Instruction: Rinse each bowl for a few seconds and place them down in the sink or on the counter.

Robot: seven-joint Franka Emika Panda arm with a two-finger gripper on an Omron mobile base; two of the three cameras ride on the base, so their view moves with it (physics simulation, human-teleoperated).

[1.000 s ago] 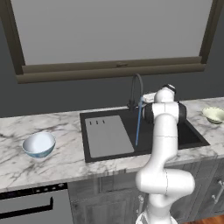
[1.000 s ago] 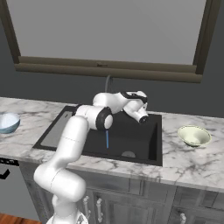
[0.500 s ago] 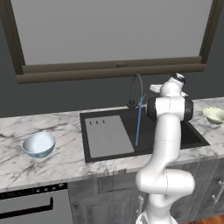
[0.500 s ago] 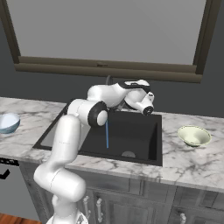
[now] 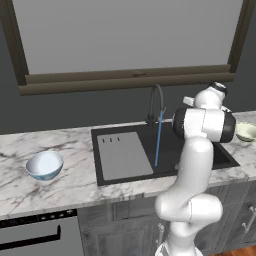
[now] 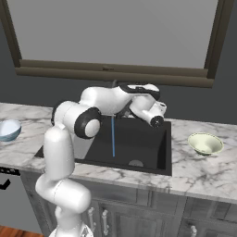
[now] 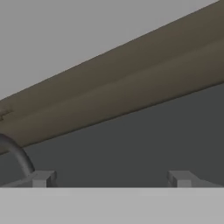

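Observation:
The white bowl with the light blue outside sits on the counter left of the sink. The pale yellow-green bowl rests on the counter right of the sink. A thin blue stream of water runs from the faucet into the basin. My gripper hovers over the sink's right rear part, open and empty, facing the dark wall. Both fingertips stand wide apart.
A flat grey panel covers the sink's left half. A brown window sill runs along the wall behind the faucet. Dark cabinets and a dishwasher front lie below the counter.
The hand has risen and swung to the right, from beside the faucet toward the right rear of the sink. The jaws have stayed open. Neither bowl has moved.

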